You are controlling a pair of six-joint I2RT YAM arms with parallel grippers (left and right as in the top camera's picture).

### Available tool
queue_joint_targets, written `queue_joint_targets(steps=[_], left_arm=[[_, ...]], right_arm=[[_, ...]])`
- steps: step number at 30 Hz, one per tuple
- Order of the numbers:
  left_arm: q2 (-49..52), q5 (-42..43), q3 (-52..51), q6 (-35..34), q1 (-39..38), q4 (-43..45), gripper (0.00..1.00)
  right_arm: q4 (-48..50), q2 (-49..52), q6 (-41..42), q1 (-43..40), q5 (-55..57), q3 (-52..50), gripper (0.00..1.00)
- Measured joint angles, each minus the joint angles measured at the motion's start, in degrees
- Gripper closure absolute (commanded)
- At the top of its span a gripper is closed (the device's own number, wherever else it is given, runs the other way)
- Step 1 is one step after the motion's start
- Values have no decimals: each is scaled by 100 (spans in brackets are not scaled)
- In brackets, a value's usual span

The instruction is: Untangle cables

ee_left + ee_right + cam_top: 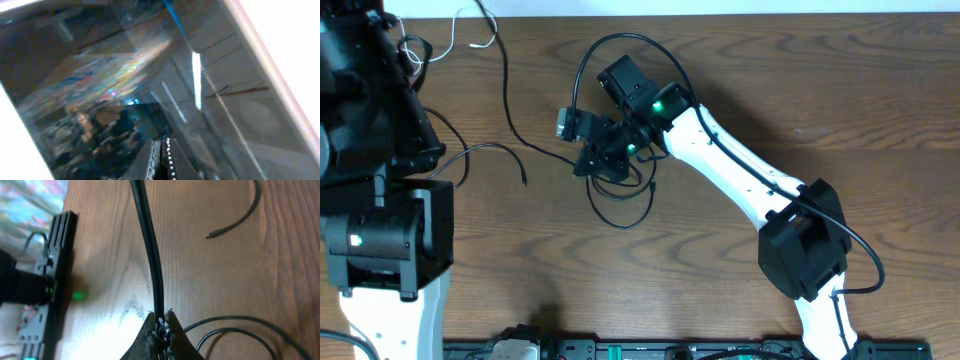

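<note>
Wood table (pixel 740 60). Far left: left gripper (pixel 161 152) fingers together, aimed off-table. White cable (pixel 448 50) sits top-left. Thin loose black cable (pixel 506 100) snakes down beside it. Centre: right gripper (pixel 162 325) clamped on second black cable (pixel 151 255), with loops (pixel 620 215) just below.

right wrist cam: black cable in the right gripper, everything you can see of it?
The black cable is thin, round and smooth, rubbery-looking with a slight sheen. The right gripper is shut on it, pinching it at the bottom of the view. From there it runs slightly bowed over the wood table and out of the top edge. No plug of its own shows.
</note>
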Motion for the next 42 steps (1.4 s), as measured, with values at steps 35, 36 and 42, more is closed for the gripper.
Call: queue_joint_targets(steps=[35,36,42], left_arm=[[852,2081,42,1421,0,-4701,56],[855,2168,42,1508,0,-4776,56],[857,2396,42,1926,0,-5110,55]], right_arm=[[872,-2699,3974,-1528,9,0,99],[918,-2767,4024,-1602,109,0,99],[1005,-3045,4227,-1976,354,0,99]])
